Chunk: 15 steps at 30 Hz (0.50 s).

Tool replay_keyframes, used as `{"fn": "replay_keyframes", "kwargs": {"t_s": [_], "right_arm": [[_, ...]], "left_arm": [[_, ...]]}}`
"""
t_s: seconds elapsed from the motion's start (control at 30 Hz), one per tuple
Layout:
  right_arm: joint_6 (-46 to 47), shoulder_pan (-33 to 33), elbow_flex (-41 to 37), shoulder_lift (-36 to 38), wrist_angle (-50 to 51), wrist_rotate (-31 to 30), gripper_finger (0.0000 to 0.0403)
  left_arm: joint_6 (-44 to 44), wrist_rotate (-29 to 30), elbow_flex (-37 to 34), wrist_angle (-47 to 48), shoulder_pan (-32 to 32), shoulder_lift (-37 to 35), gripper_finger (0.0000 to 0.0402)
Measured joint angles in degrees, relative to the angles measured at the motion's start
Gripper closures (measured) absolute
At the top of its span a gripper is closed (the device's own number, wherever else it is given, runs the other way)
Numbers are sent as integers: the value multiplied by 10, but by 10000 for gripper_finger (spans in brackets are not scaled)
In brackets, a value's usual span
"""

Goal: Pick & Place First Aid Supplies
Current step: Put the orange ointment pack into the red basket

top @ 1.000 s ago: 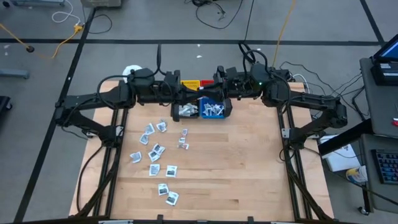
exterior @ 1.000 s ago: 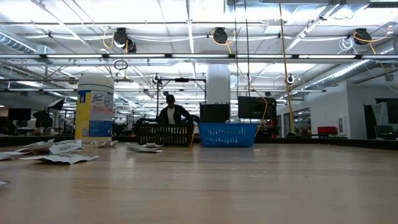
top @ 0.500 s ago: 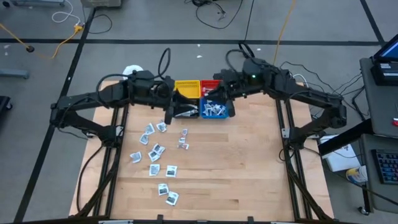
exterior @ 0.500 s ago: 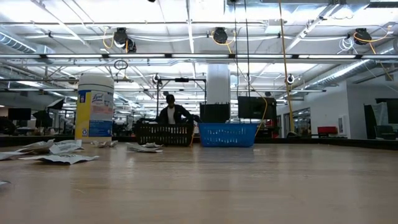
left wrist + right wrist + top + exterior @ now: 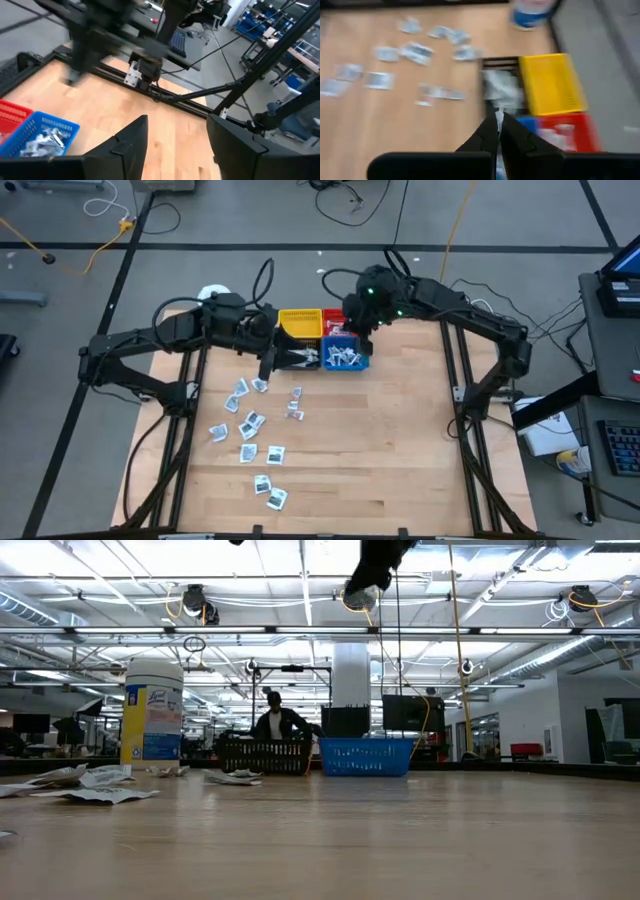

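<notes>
The first aid supplies are small white packets. Several lie scattered on the wooden table [image 5: 250,425], and more fill the black bin [image 5: 298,358] and the blue bin [image 5: 346,358]. My left gripper [image 5: 270,362] hangs at the black bin's left side, open with nothing between its fingers [image 5: 177,145]. My right gripper [image 5: 356,330] is high over the red bin [image 5: 338,320] and the blue bin's far edge, tipped down toward the table, fingers shut [image 5: 498,122]. It also shows at the top of the low view [image 5: 372,568]. My right gripper shows a thin white sliver [image 5: 498,116] between its shut fingertips. Whether that is a packet held there or one lying in the black bin [image 5: 501,85] behind, I cannot tell. My left gripper touches nothing.
The yellow bin [image 5: 300,323] stands behind the black one, making a block of several bins at the table's far middle. A round white-lidded jar [image 5: 212,295] stands at the far left corner. Bare wood lies on the table's right half and near edge.
My left gripper has drawn back from above the black bin toward the table's left edge and rolled. My right gripper has swung from above the blue bin toward the far edge and tipped downward; it now shows in the low view. The yellow and red bins are uncovered.
</notes>
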State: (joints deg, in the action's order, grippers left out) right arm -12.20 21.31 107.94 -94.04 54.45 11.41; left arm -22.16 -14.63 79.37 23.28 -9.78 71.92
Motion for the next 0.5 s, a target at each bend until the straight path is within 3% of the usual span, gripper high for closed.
{"fn": "replay_keyframes", "kwargs": {"t_s": [0.13,0.5], "right_arm": [[-72,37,8,-32,-4,-52,402],[-207,147,8,-159,-55,-69,403]], "left_arm": [[-9,-6,0,7,0,0,192],[-8,-5,0,18,3,0,192]]}}
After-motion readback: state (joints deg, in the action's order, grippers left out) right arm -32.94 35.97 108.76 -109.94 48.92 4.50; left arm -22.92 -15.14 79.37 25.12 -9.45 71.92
